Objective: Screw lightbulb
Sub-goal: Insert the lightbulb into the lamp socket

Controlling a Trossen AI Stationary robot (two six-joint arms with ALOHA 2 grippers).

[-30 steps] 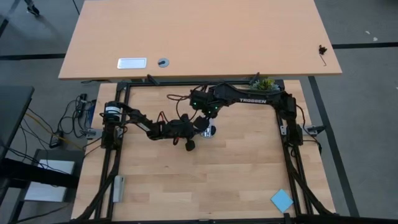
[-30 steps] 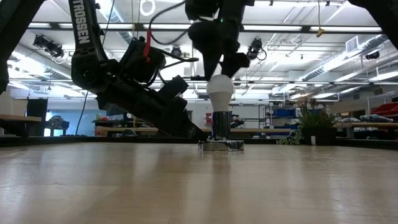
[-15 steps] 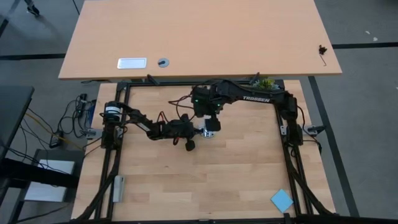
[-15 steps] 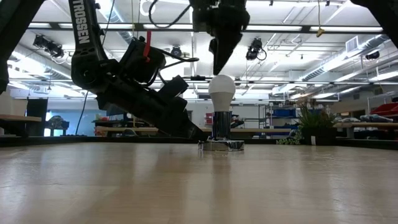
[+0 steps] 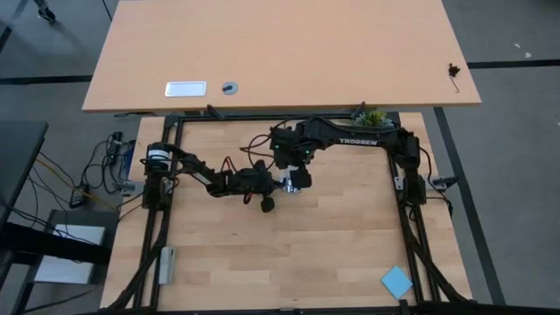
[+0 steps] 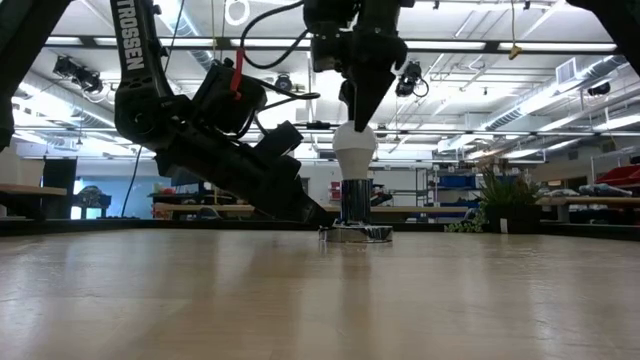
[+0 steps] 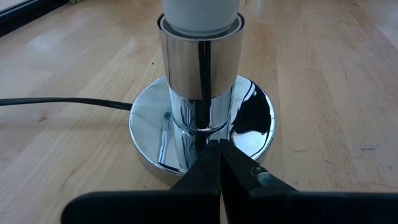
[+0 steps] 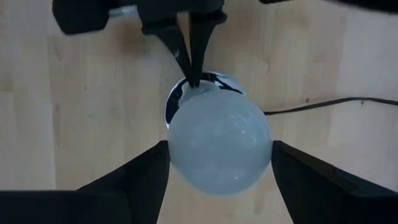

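**Bulb seated in socket, regrasp from above**

The lightbulb [image 8: 219,140] stands upright in the chrome socket base [image 7: 202,134], flanked by the spread fingers of the right gripper [image 6: 357,112]. The base is pinned by the closed left gripper [image 7: 219,163]. If closed off-centre, the grip could slip on the glass; a cross-threaded bulb would jam.

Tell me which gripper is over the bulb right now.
The right gripper, open, comes down from above astride the lightbulb. The left gripper is shut, low at the shiny socket base.
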